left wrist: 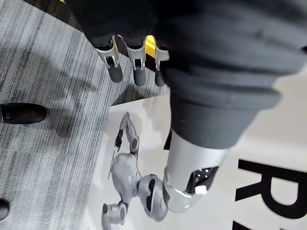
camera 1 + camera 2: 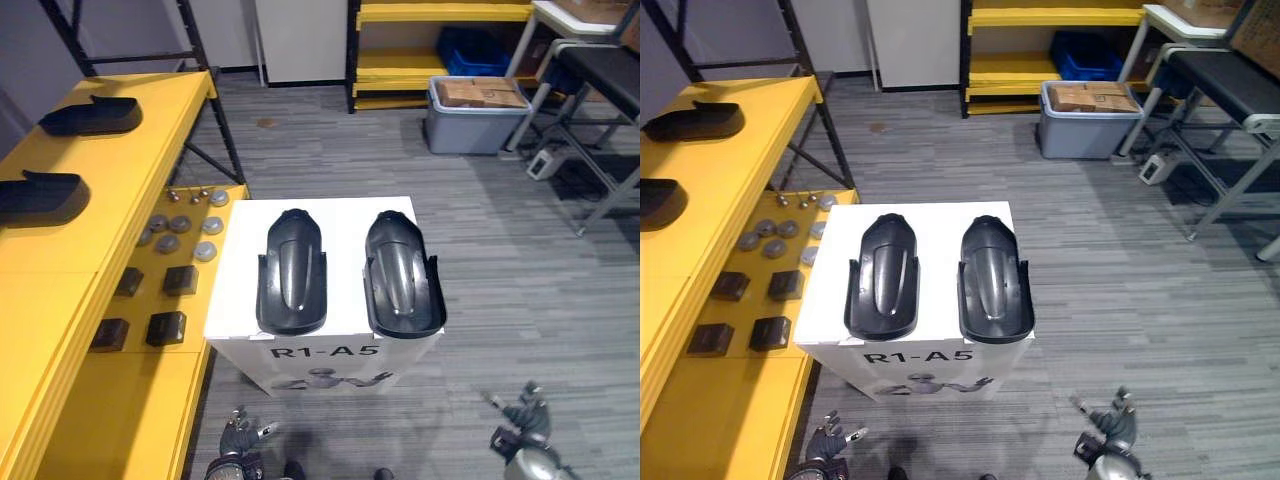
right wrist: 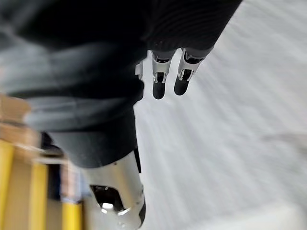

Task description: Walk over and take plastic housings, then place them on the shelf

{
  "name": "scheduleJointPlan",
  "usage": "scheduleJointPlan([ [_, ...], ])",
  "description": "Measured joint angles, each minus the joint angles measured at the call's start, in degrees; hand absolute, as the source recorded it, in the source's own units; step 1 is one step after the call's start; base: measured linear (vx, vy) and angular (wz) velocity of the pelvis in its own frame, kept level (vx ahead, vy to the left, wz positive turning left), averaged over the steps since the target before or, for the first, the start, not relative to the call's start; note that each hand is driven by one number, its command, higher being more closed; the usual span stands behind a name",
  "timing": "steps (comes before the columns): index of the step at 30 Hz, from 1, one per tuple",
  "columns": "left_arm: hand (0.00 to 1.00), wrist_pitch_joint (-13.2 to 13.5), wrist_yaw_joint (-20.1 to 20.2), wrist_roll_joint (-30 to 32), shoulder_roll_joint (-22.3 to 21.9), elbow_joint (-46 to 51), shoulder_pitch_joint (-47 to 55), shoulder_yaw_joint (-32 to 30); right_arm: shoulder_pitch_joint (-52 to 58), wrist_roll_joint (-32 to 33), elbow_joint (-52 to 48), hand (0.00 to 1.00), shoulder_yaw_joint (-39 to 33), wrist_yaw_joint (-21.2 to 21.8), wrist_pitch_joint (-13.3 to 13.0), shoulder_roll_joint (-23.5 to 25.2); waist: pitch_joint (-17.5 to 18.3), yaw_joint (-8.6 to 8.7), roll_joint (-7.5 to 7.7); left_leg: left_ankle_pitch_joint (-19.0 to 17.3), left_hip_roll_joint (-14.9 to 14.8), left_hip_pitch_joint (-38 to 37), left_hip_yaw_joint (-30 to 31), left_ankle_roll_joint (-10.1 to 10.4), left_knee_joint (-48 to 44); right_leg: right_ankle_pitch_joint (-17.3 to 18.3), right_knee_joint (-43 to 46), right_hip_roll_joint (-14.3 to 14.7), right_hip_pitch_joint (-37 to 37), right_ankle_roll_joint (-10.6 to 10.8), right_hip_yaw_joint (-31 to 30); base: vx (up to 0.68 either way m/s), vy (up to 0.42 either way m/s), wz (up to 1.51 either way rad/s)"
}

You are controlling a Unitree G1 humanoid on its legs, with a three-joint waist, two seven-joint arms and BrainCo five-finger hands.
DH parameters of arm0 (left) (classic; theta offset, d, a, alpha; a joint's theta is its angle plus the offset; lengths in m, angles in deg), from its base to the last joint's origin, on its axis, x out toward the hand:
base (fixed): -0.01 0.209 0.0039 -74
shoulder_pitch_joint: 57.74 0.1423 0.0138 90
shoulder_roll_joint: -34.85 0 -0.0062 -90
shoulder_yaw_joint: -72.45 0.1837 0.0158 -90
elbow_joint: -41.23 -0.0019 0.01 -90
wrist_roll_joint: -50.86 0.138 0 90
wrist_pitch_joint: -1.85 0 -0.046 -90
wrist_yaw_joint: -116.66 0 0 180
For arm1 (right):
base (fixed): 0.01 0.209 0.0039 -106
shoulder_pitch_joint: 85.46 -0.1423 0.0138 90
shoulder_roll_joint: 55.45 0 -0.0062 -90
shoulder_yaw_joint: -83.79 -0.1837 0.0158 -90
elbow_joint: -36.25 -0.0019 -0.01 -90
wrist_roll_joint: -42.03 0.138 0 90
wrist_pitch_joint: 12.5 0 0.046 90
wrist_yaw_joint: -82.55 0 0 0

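Two dark plastic housings lie side by side on a white box point(image 2: 235, 290): the left housing point(image 2: 292, 272) and the right housing point(image 2: 402, 275). Two more housings point(image 2: 92, 116) point(image 2: 40, 196) rest on the yellow shelf point(image 2: 120, 180) at my left. My left hand point(image 2: 240, 440) hangs low in front of the box with fingers point(image 1: 115, 69) straight, holding nothing. My right hand point(image 2: 525, 420) hangs low at the right over the floor, fingers point(image 3: 158, 81) straight and empty.
Small black blocks point(image 2: 165, 328) and grey discs point(image 2: 180, 225) lie on the shelf's lower level. A grey bin with cardboard boxes point(image 2: 475, 110) stands ahead to the right, by a yellow rack point(image 2: 440, 50) and a table's legs point(image 2: 590, 170).
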State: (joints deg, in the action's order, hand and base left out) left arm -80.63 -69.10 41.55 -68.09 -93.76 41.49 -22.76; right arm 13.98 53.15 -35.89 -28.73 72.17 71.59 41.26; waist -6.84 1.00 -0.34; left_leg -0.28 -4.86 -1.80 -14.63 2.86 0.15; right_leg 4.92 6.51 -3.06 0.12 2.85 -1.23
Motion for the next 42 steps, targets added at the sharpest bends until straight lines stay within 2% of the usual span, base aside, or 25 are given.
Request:
scheduleJointPlan([
  [3,0.0,0.0,0.3,0.02,0.94,0.0,0.44,0.42,-0.37,-1.56,-7.22,0.0,0.61,0.1,-0.52,-0.98,0.38,0.15,0.66,0.0,-0.02,-0.1,0.17,-0.01,0.18,-0.25,-0.01,0.11,0.0,-0.09,-0.11,0.01,0.002,-0.02],
  [6,0.0,0.15,1.22,0.03,1.89,0.0,1.04,2.27,-2.4,-4.37,-14.21,0.0,5.3,1.06,-1.63,-3.92,0.43,-0.05,0.61,0.0,0.02,-0.23,0.58,-0.01,0.2,-0.63,-0.04,0.12,-0.01,-0.09,-0.69,0.0,0.01,-0.04],
  [10,0.0,0.26,1.5,0.21,1.87,0.0,1.45,2.66,-5.9,-8.46,-17.14,0.0,10.6,2.85,-3.16,-5.93,0.48,-0.58,0.54,0.07,0.03,-0.07,1.04,-0.11,0.19,-1.11,-0.21,0.14,-0.01,-0.18,-0.75,-0.02,0.011,0.0],
  [13,0.0,0.42,1.67,0.6,1.88,0.04,1.98,3.54,-7.87,-10.69,-16.98,0.0,12.94,3.69,-3.35,-6.4,0.57,-0.79,0.37,0.4,0.36,0.7,2.47,-0.59,0.19,-2.03,-1.71,-0.14,-0.2,0.0,0.19,-0.06,0.029,0.15],
  [16,0.0,0.43,2.31,0.62,1.84,0.02,2.62,4.02,-9.8,-13.83,-13.8,0.0,15.25,3.76,-3.33,-6.64,0.64,-1.82,0.2,0.67,0.8,0.74,3.12,-0.97,0.2,-2.07,-1.95,-0.5,-0.43,0.05,0.31,-0.07,0.038,0.07],
  [20,0.0,0.51,2.39,0.62,1.79,-0.06,2.82,4.08,-11.05,-16.55,-9.11,0.0,17.6,3.61,-2.64,-6.49,0.71,-1.96,-0.05,2.05,1.49,1.23,5.31,-1.37,1.43,-2.06,-2.75,-0.87,-0.67,0.06,0.93,-0.06,0.023,0.24],
  [25,0.0,0.47,1.57,0.59,1.68,-0.06,3.02,4.02,-13.37,-24.47,-3.27,0.0,17.87,0.02,1.36,-4.47,0.59,-2.08,-0.47,4.65,2.04,1.33,7.76,-1.45,4.37,-2.04,-3.61,-1.09,-0.71,0.08,3.07,-0.05,0.005,0.21],
  [27,0.0,0.45,1.26,0.59,1.56,-0.05,2.96,3.99,-13.91,-25.17,-2.43,0.0,16.36,-1.0,2.18,-3.2,0.42,-2.06,-0.72,5.02,2.09,1.36,8.51,-1.31,4.77,-2.02,-3.66,-1.11,-0.71,0.09,3.42,-0.05,-0.002,0.14],
  [33,0.0,0.33,1.27,0.49,1.12,0.0,3.63,3.99,-16.57,-24.64,5.74,0.0,15.59,-1.81,3.44,-3.32,0.3,-2.63,-0.98,5.02,2.17,1.37,9.02,-1.26,4.8,-2.01,-4.11,-1.14,-1.07,0.11,3.61,-0.01,0.001,0.03],
  [39,0.0,0.24,1.33,0.45,1.14,0.06,3.54,4.47,-20.73,-20.61,11.97,0.0,14.51,-1.36,3.5,-3.42,0.28,-2.62,-1.0,5.03,2.26,1.56,9.8,-1.27,4.81,-2.01,-4.67,-1.12,-1.33,0.12,3.86,0.01,0.001,0.03],
  [40,0.0,0.23,1.33,0.37,1.14,0.07,3.54,4.47,-21.37,-19.37,13.02,1.0,14.1,-1.37,3.5,-3.38,0.28,-2.67,-1.01,5.03,2.28,1.55,9.85,-1.27,4.81,-2.02,-5.01,-1.13,-1.55,0.11,3.91,0.01,0.004,0.03],
  [42,0.0,0.21,1.3,-0.16,1.16,0.07,3.54,4.47,-21.72,-17.64,13.49,1.0,13.63,-1.41,3.48,-3.25,0.28,-2.75,-1.01,5.03,2.29,1.49,9.97,-1.27,4.81,-2.02,-5.04,-1.12,-1.76,0.11,4.05,0.01,0.002,0.02],
])
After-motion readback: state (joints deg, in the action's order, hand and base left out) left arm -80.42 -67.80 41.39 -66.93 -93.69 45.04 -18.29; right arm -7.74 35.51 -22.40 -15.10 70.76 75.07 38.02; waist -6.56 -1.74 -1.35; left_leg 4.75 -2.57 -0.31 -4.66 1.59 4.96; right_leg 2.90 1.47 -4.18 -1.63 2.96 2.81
